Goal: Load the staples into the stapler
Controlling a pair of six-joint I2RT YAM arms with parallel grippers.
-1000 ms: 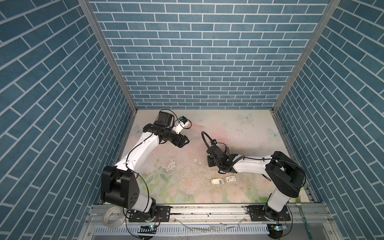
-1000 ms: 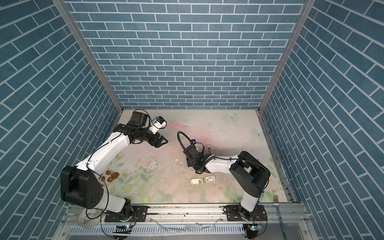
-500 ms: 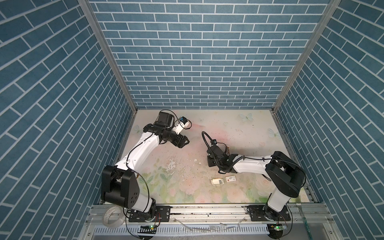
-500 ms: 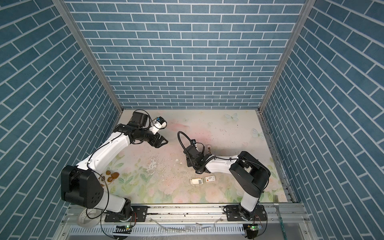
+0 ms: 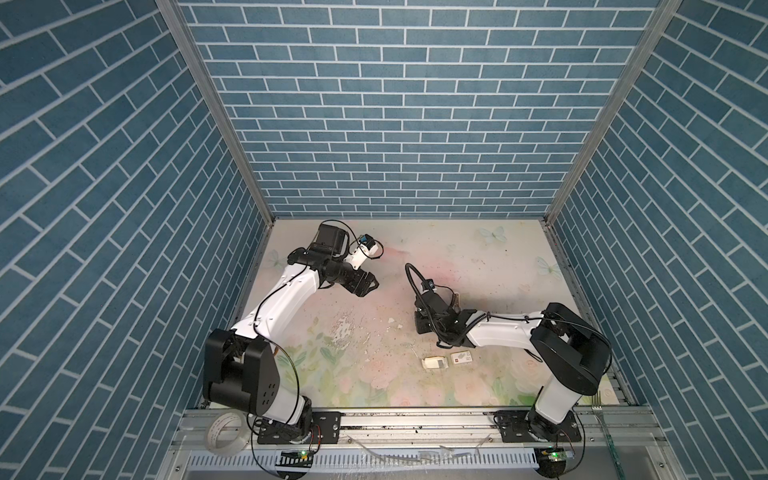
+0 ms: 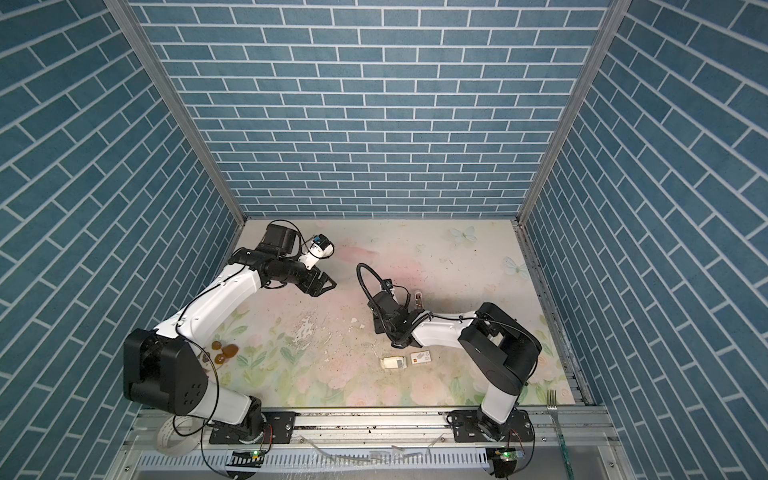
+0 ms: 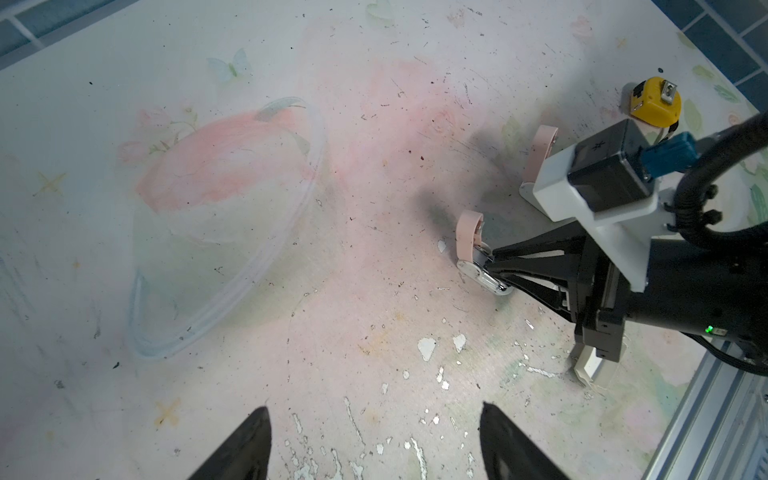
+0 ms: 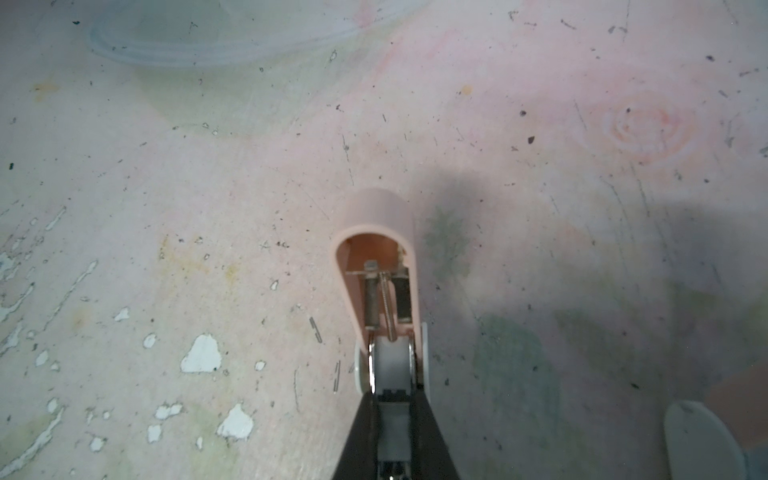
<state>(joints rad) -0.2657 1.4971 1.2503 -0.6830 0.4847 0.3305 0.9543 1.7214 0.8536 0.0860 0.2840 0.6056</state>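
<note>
Clenching my right hand (image 8: 392,399) on the metal rail of the opened pink stapler (image 8: 374,216), I am holding it mid-tabletop (image 5: 457,257). My left hand (image 7: 374,409) is hovering released; the staples (image 5: 437,363) are sitting in their white tray (image 5: 425,365) nearby.

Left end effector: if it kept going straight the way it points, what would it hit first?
Probably the bare table. The open left end effector aims between the clear plastic dish and the pink stapler held by the right end effector, though depth is unclear.
</note>
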